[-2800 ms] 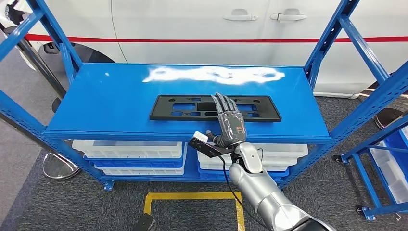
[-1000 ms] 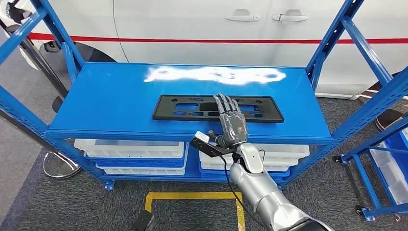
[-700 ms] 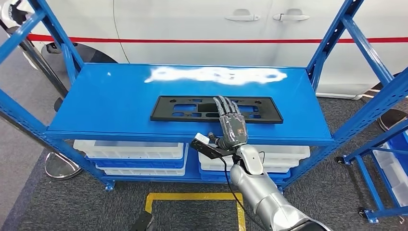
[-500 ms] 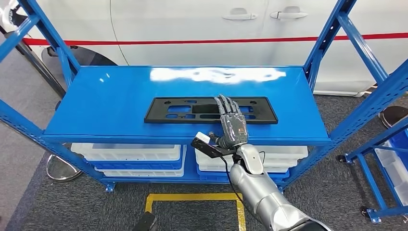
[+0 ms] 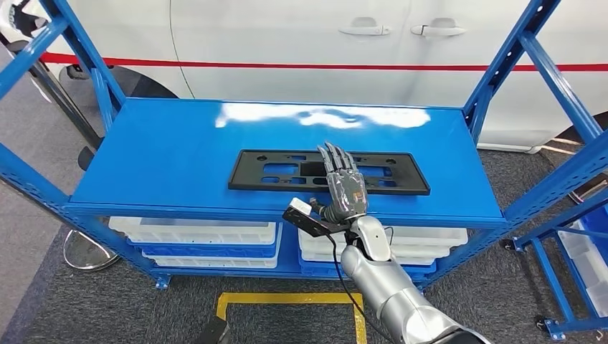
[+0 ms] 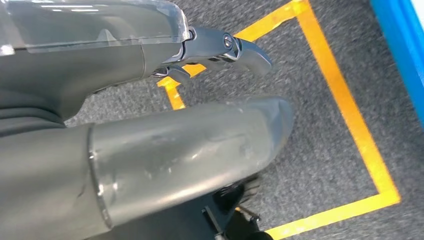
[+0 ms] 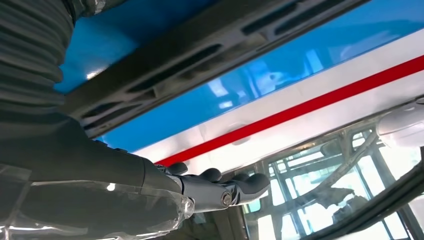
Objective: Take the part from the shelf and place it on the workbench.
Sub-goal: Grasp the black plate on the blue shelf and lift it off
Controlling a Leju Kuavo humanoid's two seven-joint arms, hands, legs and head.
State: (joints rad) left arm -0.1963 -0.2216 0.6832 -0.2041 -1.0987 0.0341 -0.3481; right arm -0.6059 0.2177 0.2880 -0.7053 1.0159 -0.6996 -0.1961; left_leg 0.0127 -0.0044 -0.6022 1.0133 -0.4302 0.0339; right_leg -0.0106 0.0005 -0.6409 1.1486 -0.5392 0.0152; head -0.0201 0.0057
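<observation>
**Right hand flat over the part on the shelf**

Fingers (image 5: 335,159) straight and slightly spread, pointing toward the upper part of the head view, overlapping the middle of the part (image 5: 272,173). Nothing grasped; contact with the part not clear from here. Right hand (image 5: 343,185) at frame center, palm down, back of the hand toward the camera, thumb tucked at its lower left. Silver forearm rising from the lower right of center, a small black camera bracket (image 5: 305,217) with a white block jutting left at the wrist.

Part: long, flat, black, with slots and cut-outs, lying lengthwise on the top of the blue shelf (image 5: 165,143), slightly nearer the front edge than the back, right of center. In the right wrist view, seen as a dark slotted bar (image 7: 200,55) crossing the upper frame on blue, darker fingers (image 7: 240,185) stretched out in the lower middle.

Left hand (image 6: 150,150) in the left wrist view: thick grey thumb across mid-frame, a darker finger extended above it, nothing held, over grey carpet with a yellow tape square (image 6: 350,120).

Below the shelf top in the head view: white bins (image 5: 208,236). Behind: a white car (image 5: 287,43) with a red stripe.
</observation>
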